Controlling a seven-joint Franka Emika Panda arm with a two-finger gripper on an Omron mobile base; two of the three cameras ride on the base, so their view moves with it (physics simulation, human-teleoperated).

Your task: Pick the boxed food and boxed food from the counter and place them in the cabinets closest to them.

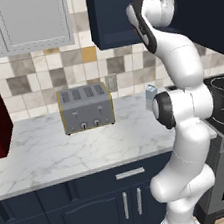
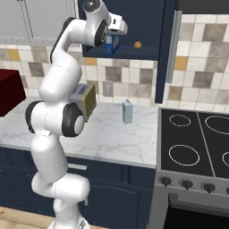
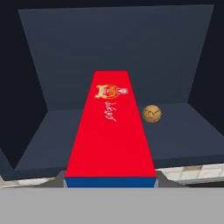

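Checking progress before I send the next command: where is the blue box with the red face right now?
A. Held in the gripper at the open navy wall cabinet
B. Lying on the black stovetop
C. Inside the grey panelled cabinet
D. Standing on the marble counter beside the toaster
A: the blue box with the red face sits between the gripper fingers at the open navy wall cabinet, beside a small round brown item.

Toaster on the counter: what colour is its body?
Grey, with yellowish edges; the toaster shows best in the left base view.

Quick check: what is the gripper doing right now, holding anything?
Gripper: closed on the small blue cardboard box with a red face, held at the mouth of the open dark navy wall cabinet.
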